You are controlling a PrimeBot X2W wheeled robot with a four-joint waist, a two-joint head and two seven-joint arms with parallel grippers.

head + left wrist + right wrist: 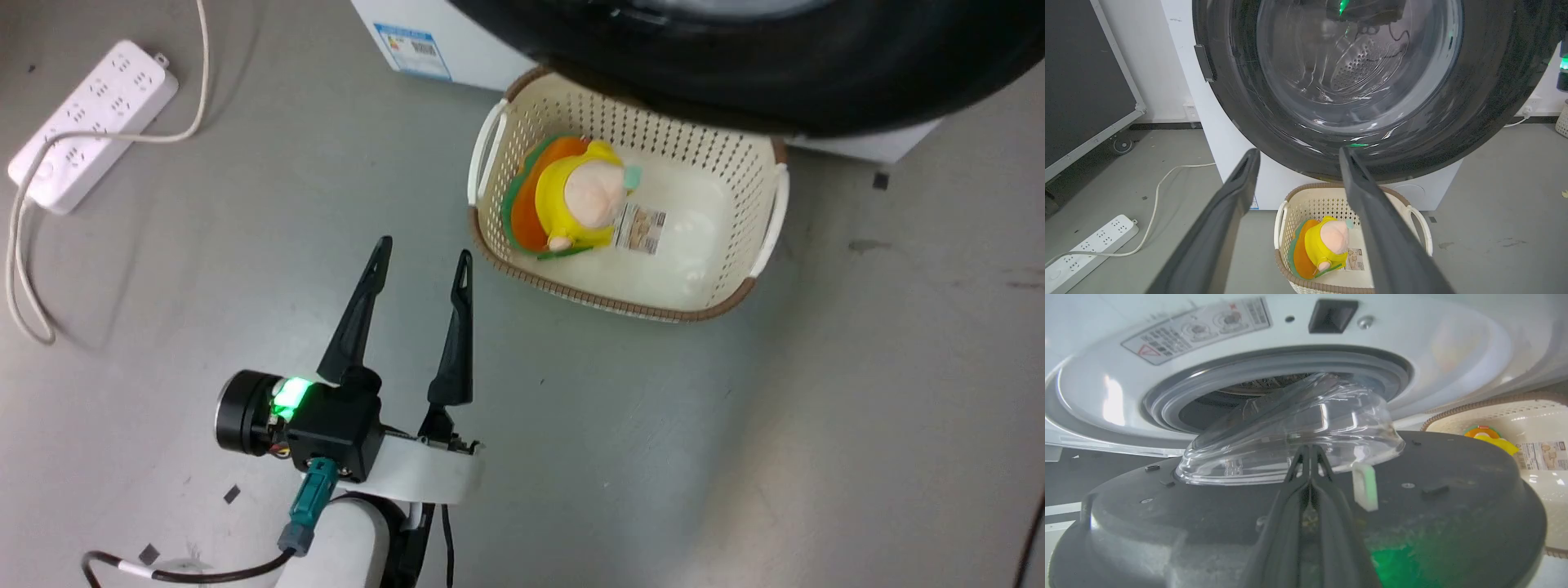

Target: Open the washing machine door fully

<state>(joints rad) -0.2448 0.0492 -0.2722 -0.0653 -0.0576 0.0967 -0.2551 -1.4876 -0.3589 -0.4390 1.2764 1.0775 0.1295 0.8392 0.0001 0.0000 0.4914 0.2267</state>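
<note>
At the far left of the head view a white power strip (90, 122) lies on the floor, well clear of the work. Next comes my left gripper (424, 248), its fingers spread wide with nothing between them, hovering over bare floor just beside the cream basket (694, 139) that holds a plush toy (575, 196).

Above the basket hangs the washing machine door (735, 73), swung off the front of the washing machine (482, 49) but, as I judge it, only partway round.

In the right wrist view my right gripper (1309, 449) has its fingers pressed together, gripping nothing. Its tips lie at the foot of the glass bowl (1290, 433) on the door's inner face. I think they touch the dark plastic there, though the angle is too shallow to be sure.

I expect the door to be stiff and fairly heavy, turning only on its hinge. The bowl is smooth and curved, so fingers would skid off it, and I would rather not load the glass. The matt inner ring near the white latch hook (1365, 488) looks the better place to push, as it is flat, rigid and out toward the rim.
</note>
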